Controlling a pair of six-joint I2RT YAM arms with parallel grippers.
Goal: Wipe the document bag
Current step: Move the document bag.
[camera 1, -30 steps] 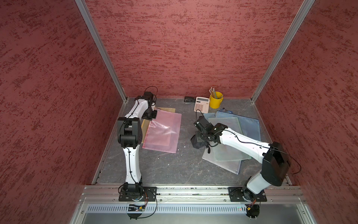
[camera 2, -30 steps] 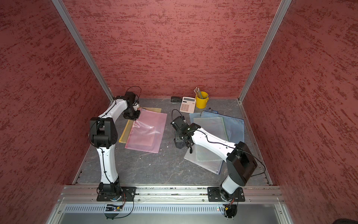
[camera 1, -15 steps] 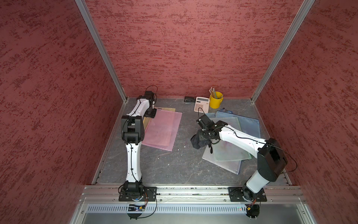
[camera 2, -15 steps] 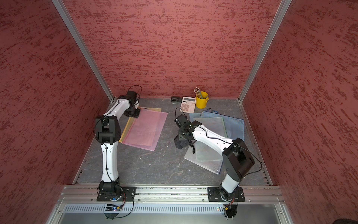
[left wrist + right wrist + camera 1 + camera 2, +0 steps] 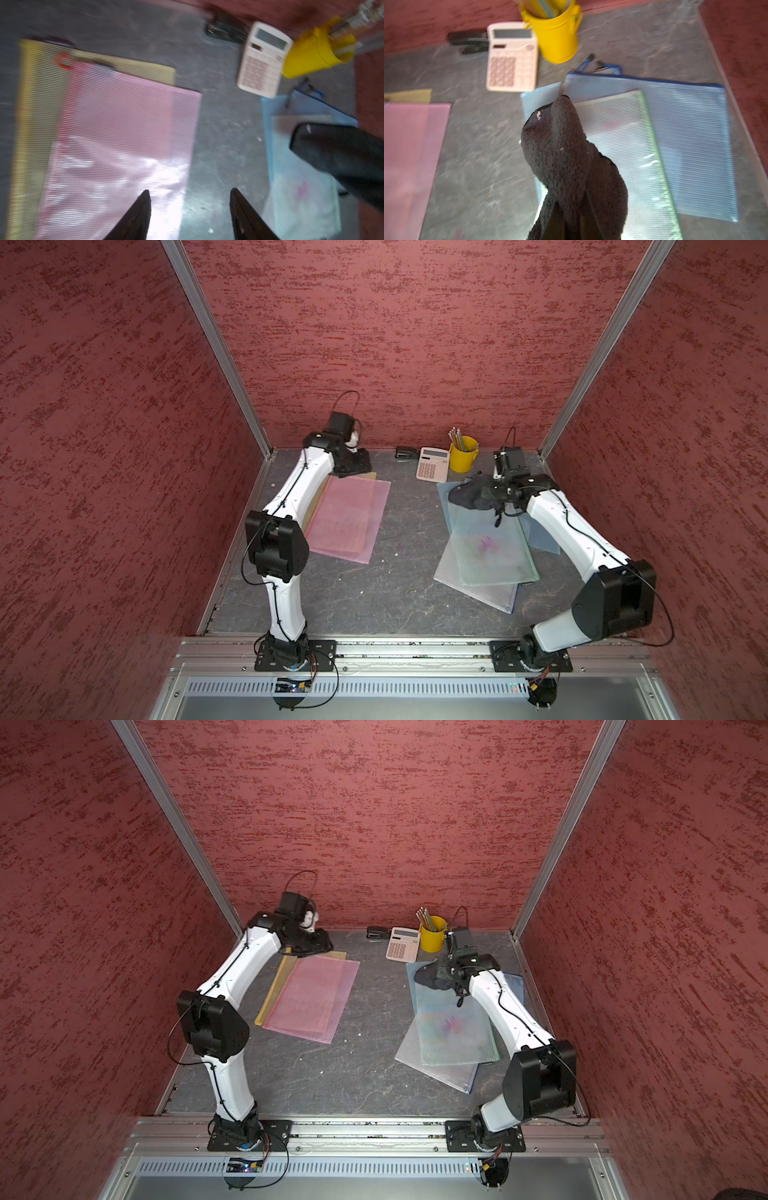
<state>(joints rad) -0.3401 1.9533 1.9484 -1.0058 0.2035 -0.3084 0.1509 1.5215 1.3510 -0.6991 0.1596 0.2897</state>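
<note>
Our right hand [image 5: 494, 492] is clenched on a dark cloth [image 5: 560, 149], bunched over the far end of a stack of mesh bags on the right of the tabletop [image 5: 399, 585]; we cannot tell whether the cloth touches them. Topmost lies the document bag [image 5: 486, 556]: flat, translucent, ribbed and green-edged, with a purple-pink smear near its middle, overlapping bluish bags [image 5: 695, 135]. Our left hand [image 5: 189, 191] is released, fingers apart, above a pink bag [image 5: 349, 518] that lies on a yellow bag [image 5: 35, 104].
</note>
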